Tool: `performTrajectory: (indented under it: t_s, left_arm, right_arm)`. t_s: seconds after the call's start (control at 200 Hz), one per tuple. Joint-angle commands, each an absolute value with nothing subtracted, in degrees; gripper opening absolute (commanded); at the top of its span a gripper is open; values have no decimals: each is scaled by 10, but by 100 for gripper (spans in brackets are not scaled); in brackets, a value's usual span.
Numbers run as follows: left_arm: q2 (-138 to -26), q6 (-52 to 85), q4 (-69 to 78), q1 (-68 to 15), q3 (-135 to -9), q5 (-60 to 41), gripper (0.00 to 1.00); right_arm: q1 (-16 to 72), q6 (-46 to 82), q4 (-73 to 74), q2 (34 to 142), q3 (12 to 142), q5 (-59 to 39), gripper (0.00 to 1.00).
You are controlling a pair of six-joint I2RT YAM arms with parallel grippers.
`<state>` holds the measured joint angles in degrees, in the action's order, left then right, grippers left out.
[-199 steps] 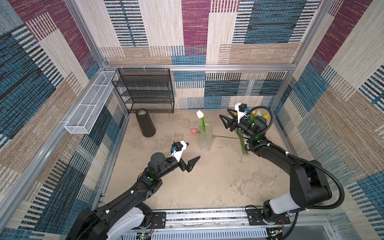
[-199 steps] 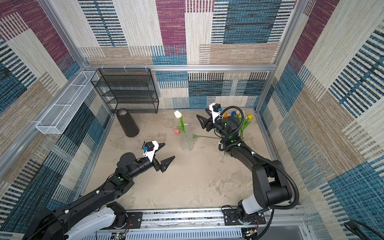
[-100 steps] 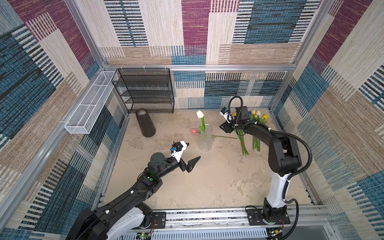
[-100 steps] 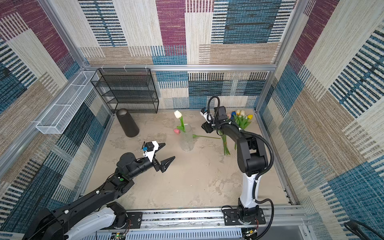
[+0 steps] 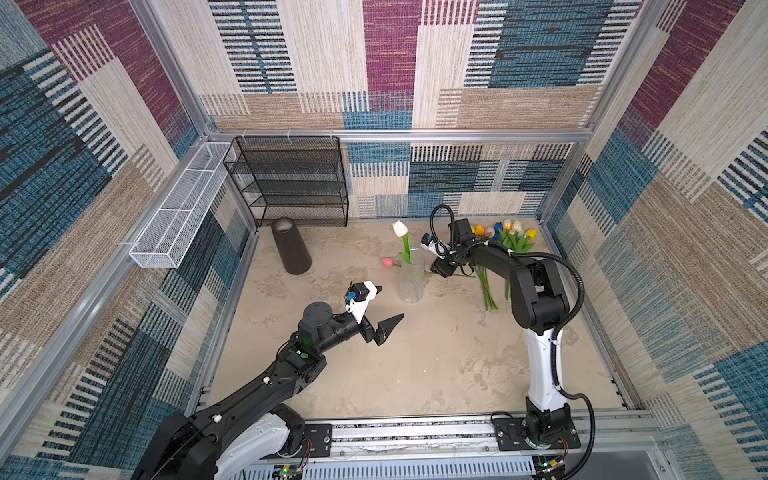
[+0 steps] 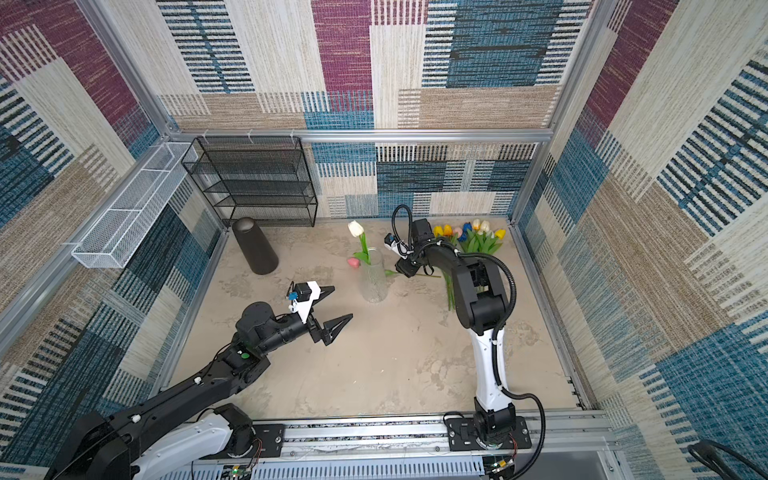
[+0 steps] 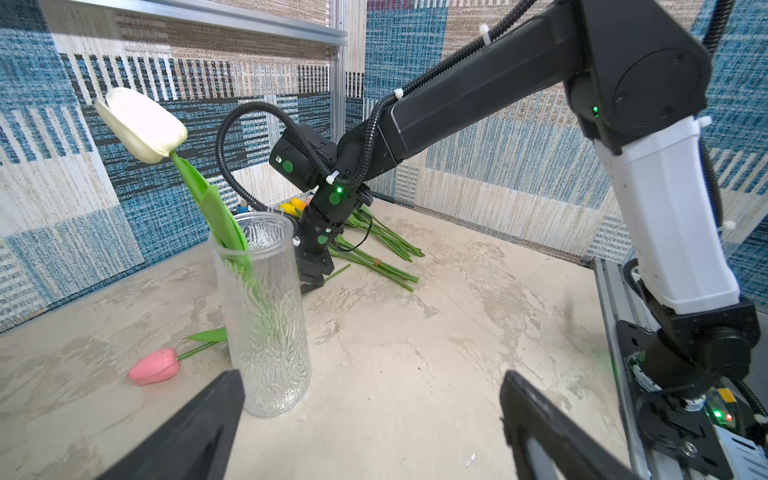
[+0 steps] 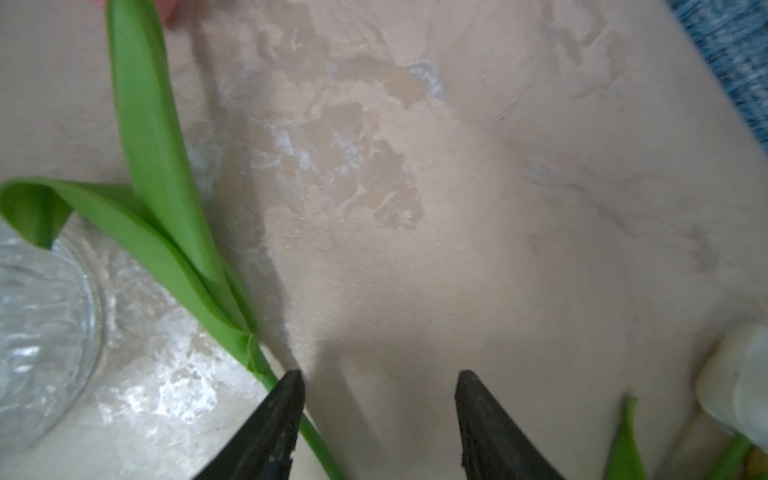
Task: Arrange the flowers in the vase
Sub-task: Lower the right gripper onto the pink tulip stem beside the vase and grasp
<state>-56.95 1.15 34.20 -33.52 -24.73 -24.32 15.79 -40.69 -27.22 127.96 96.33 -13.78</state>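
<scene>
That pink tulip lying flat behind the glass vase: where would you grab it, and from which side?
I'd grip the pink tulip by its bare stem below the leaves, across the vase from its head, coming straight down with the jaws across it. It lies flat on the table, so only its top is free; head and leaves look soft.

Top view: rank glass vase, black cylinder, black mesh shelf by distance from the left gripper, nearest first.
1. Glass vase, just beyond the left gripper, mid-table.
2. Black cylinder, back left.
3. Black mesh shelf, against the back wall.
</scene>
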Motion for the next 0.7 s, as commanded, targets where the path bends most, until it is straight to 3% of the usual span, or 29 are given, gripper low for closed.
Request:
performTrajectory:
  t_s: [0.0,0.24,0.571,0.696]
  left_arm:
    - [-558,6,337,-335,-238,-238,99]
    - [-555,5,333,-335,-238,-233,99]
    - [-554,8,335,-335,-235,-230,99]
    - [-554,8,338,-335,-234,-231,99]
  right_arm:
    - [158,-430,-290,1290,977,-155,61]
    - [159,-430,-303,1306,1002,-143,56]
    - [154,-422,-283,1204,955,-242,62]
    - [152,-435,-311,1210,954,-237,63]
